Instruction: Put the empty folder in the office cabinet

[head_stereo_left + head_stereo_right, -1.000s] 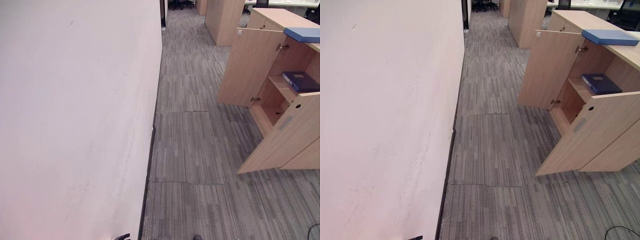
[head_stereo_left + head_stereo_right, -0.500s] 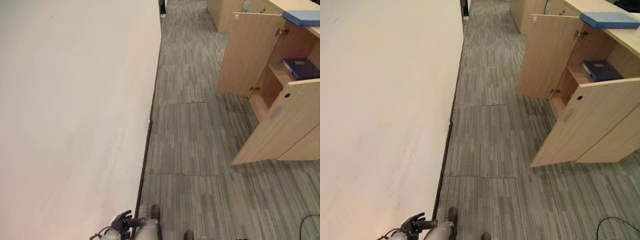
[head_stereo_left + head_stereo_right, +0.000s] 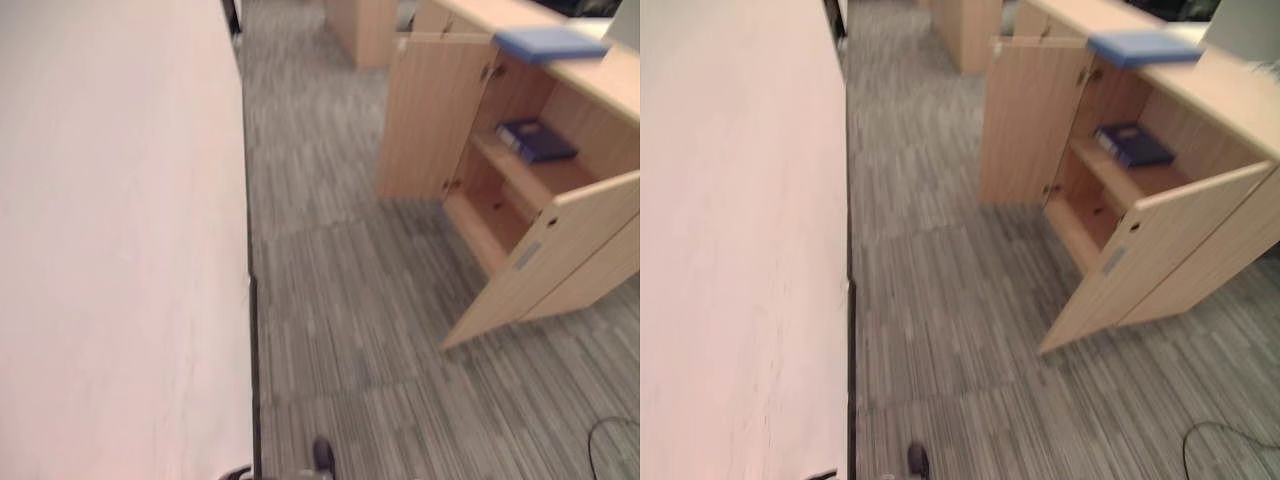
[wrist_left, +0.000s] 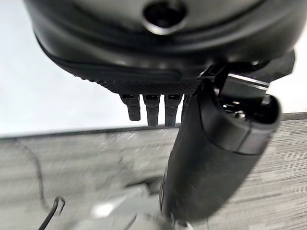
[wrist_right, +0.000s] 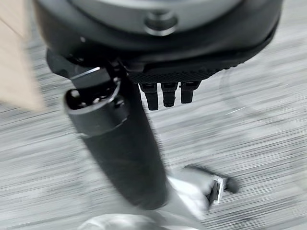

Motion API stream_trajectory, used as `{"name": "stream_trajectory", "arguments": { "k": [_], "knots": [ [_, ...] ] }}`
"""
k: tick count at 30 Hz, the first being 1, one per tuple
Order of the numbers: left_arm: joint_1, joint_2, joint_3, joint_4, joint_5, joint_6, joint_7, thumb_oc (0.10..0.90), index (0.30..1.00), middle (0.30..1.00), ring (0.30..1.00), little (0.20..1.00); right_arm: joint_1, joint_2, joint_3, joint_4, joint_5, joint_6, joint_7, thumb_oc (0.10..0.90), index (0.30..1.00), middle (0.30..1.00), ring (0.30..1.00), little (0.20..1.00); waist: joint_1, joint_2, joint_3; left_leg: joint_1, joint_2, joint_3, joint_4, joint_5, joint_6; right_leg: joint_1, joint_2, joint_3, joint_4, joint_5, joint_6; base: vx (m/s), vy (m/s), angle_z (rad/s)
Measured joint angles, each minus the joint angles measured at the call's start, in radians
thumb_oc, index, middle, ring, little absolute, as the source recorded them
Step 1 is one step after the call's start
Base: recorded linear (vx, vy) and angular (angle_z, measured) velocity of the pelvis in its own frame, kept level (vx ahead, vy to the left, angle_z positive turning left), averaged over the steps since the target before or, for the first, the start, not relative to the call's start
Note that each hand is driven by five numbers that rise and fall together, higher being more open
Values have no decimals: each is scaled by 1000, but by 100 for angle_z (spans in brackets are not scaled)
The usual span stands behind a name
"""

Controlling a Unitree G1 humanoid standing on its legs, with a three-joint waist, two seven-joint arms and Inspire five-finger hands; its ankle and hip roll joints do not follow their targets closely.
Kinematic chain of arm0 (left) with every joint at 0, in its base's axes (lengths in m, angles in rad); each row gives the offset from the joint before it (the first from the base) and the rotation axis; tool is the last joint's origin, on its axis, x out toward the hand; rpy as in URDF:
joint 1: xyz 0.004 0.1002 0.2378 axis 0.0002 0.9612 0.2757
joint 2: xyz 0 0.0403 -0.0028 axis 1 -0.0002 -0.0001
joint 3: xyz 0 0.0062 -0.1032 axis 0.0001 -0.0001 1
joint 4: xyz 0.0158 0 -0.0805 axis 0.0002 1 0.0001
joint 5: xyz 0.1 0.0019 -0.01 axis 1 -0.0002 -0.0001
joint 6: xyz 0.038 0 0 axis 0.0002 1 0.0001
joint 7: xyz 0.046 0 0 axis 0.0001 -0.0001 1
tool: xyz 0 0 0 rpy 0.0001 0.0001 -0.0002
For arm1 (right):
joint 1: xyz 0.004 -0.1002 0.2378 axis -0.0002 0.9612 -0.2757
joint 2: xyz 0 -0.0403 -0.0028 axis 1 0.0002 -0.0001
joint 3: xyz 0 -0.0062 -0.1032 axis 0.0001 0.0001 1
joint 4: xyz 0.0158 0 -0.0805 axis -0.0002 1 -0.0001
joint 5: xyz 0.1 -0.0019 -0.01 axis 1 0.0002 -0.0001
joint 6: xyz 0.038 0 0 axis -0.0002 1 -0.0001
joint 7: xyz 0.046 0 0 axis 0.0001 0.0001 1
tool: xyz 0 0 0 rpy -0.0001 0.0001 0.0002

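The view swings right and the cabinet (image 3: 520, 190) now sits closer to centre than it did a second ago. The whole picture has shifted, so that is the camera turning, not the furniture moving. The white wall (image 3: 110, 250) takes less of the frame, and grey carpet (image 3: 340, 300) lies between the robot and the cabinet. I read this as lining up for the approach, with the task barely begun.

Both doors stand open: the far door (image 3: 428, 115) swung back, the near door (image 3: 545, 262) angled out towards the carpet. On the middle shelf lies a dark blue binder (image 3: 535, 140), flat. On the cabinet top lies a lighter blue folder (image 3: 550, 43), flat, well apart from both hands. That looks like the one to fetch, though I cannot tell whether it is empty.

The left hand (image 4: 158, 103) hangs low, pointing down at the carpet near the wall's base; its fingers (image 4: 153, 108) are straight and relaxed, thumb out, holding nothing. The right hand (image 5: 165, 91) hangs the same way over bare carpet, fingers (image 5: 168, 93) straight and empty, a pale wooden edge to one side. Neither arm is raised yet; the next move is to close the gap.
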Motion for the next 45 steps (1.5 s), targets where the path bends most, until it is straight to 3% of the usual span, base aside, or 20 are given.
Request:
{"name": "stream_trajectory", "arguments": {
  "k": [1,2,5,7,12,15,17,18,20,23,28,32,33,35,36,38,40,41,43,45],
  "knots": [
    [-1,1,4,-2,0,-3,1,800,900,900,900,900,-2,-7,0,-2,4,0,-3,800,900,900,900,900,2,0,0,8,-15,-4,1,-10,11,-22,-18,10,4,-4,5,328,202,58],
    [-27,-10,-14,-21,-10,8,-13,800,900,900,900,900,-13,-33,-4,-11,11,1,-7,800,900,900,900,900,0,31,5,24,-25,-46,6,-36,23,-86,-15,3,-82,-36,-33,261,118,47],
    [-33,-52,-31,-16,-6,6,-18,800,900,900,900,900,-53,-39,-9,-13,31,-2,-15,800,900,900,900,900,-9,85,47,65,-15,-71,9,-34,16,-154,6,-25,-325,-50,-31,145,3,59],
    [-19,-54,-31,-17,-6,5,-15,800,900,900,900,900,-62,-34,-9,-16,42,-2,-16,800,900,900,900,900,-8,83,54,99,-9,-75,9,-58,3,-198,23,-26,-444,-7,-12,219,-70,42],
    [6,-30,-2,-16,1,3,20,800,900,900,900,900,-91,4,-36,-51,46,-8,-24,800,900,900,900,900,-11,17,88,161,-17,-102,6,-127,-28,-201,72,30,-867,161,50,267,-101,15],
    [11,-31,9,1,27,2,20,800,900,900,900,900,-87,15,-54,-37,65,2,-24,800,900,900,900,900,-27,6,94,193,-10,-153,6,-185,-43,-164,104,103,-983,224,47,320,-123,36],
    [16,-22,12,5,41,2,22,800,900,900,900,900,-51,23,-54,-34,65,3,-23,800,900,900,900,900,-44,-17,90,222,-14,-198,9,-222,-70,-95,91,116,-996,204,53,347,-143,66],
    [20,-28,12,7,41,1,22,800,900,900,900,900,-44,21,-54,-30,65,4,-24,800,900,900,900,900,-54,-10,96,238,13,-220,12,-238,-94,-82,106,106,-984,261,57,479,-275,77],
    [17,-42,13,6,41,0,24,800,900,900,900,900,-43,9,-53,-30,64,3,-24,800,900,900,900,900,-54,41,80,256,100,-238,16,-252,-155,-69,181,97,-951,288,23,471,-323,53],
    [-13,-48,3,6,40,-7,28,800,900,900,900,900,-73,-6,-53,-30,64,1,-23,800,900,900,900,900,-53,57,72,235,154,-247,50,-258,-175,-74,212,49,-918,288,-34,350,-287,39],
    [-21,6,15,41,73,-35,-19,800,900,900,900,900,-106,-76,-94,12,66,-21,-11,800,900,900,900,900,-49,40,73,165,185,-271,185,-208,-286,-29,217,-28,-925,241,-100,304,-289,51],
    [22,57,26,55,71,-23,-25,800,900,900,900,900,-98,-88,-93,16,66,-22,0,800,900,900,900,900,-29,15,75,31,208,-278,521,-158,-376,58,248,-33,-978,213,-148,183,-215,6],
    [25,62,27,56,71,-21,-25,800,900,900,900,900,-96,-86,-90,27,66,-22,3,800,900,900,900,900,-26,11,75,9,213,-279,577,-149,-385,71,252,-34,-988,219,-148,184,-184,-20],
    [34,63,26,55,71,-20,-27,800,900,900,900,900,-94,-88,-73,41,66,-23,7,800,900,900,900,900,-22,-1,82,-49,224,-268,708,-89,-369,103,269,-23,-1002,194,-212,240,-198,1],
    [30,63,26,45,71,-22,-27,800,900,900,900,900,-93,-88,-73,48,66,-18,7,800,900,900,900,900,-13,-10,83,-97,230,-232,757,-119,-357,116,268,-20,-1015,193,-220,190,-95,15],
    [20,64,27,28,71,-33,-25,800,900,900,900,900,-92,-86,-73,67,66,-15,8,800,900,900,900,900,-5,-28,94,-152,206,-188,672,-158,-317,141,263,-14,-1040,199,-242,200,-51,-1],
    [18,63,27,26,71,-36,-27,800,900,900,900,900,-93,-79,-72,77,64,-15,9,800,900,900,900,900,9,-33,102,-179,173,-181,472,-153,-301,170,268,-7,-1062,189,-226,201,-11,-13],
    [18,64,27,27,71,-36,-26,800,900,900,900,900,-91,-76,-72,77,64,-15,9,800,900,900,900,900,5,-31,107,-207,167,-173,398,-130,-292,186,276,-7,-1065,175,-231,284,12,-22],
    [30,63,23,36,80,-35,-26,800,900,900,900,900,-92,-82,-29,86,57,-15,7,800,900,900,900,900,21,-7,107,-205,163,-186,3,-7,-323,213,311,3,-1066,141,-194,365,22,-34],
    [26,67,24,35,83,-34,-25,800,900,900,900,900,-87,-85,-31,86,39,-11,7,800,900,900,900,900,32,17,126,-276,180,-189,-7,66,-320,247,341,-1,-1066,145,-225,324,31,-21]
  ]
}}
